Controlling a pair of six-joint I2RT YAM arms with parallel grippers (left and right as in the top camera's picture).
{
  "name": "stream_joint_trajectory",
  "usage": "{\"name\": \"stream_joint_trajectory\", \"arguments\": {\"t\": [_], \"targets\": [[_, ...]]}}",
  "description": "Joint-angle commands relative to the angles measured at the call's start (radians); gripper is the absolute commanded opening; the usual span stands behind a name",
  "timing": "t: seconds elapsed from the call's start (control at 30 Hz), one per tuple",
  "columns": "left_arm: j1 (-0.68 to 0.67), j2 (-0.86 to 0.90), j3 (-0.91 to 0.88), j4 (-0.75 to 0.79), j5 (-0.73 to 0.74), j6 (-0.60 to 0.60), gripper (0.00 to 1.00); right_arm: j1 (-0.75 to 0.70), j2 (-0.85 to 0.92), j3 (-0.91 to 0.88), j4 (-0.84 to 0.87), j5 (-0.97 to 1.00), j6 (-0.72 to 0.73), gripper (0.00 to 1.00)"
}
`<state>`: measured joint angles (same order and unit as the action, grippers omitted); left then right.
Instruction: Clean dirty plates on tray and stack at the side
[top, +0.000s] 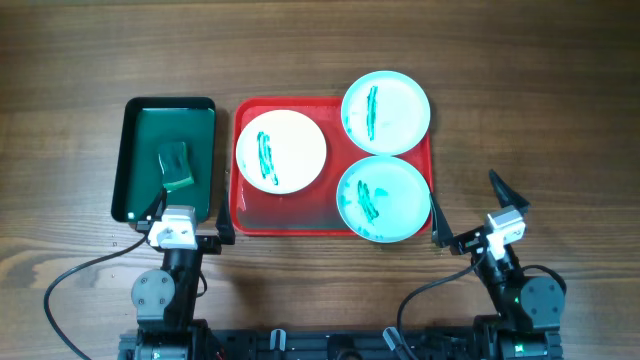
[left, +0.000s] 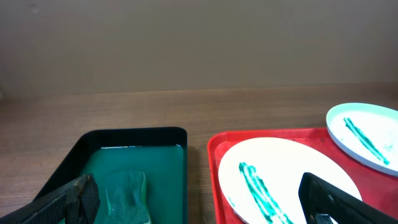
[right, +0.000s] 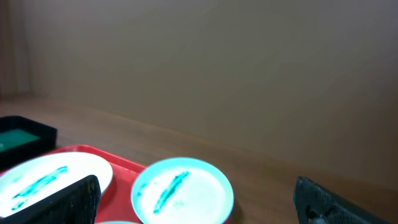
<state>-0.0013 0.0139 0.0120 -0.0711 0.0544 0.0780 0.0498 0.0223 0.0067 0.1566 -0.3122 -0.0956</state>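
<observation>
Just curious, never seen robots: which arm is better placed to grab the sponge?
Left, probably. The left fingers, open, hang at the green tray holding the sponge; the right fingers sit beyond the red tray.

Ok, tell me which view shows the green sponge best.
Overhead: the green sponge shows whole, lying in the dark green tray. The left wrist view catches it close but cropped by the frame's bottom edge. The right wrist view shows only that tray's corner, no sponge.
</observation>
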Motion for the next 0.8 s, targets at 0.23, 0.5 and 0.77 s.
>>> {"name": "stream_joint_trajectory", "arguments": {"t": [0.23, 0.5, 0.77], "targets": [[-0.008, -0.005, 0.006, 0.03, 0.031, 0.011, 1.0, 0.003, -0.004, 0.007, 0.007, -0.044, 0.1, 1.0], [-0.007, 0.02, 0.151, -0.101, 0.031, -0.064, 1.0, 0.003, 0.14, 0.133, 0.007, -0.045, 0.125, 1.0], [-0.007, 0.246, 0.423, -0.254, 0.031, -0.067, 1.0, 0.003, 0.498, 0.428, -0.085, -0.129, 0.134, 1.0]]}}
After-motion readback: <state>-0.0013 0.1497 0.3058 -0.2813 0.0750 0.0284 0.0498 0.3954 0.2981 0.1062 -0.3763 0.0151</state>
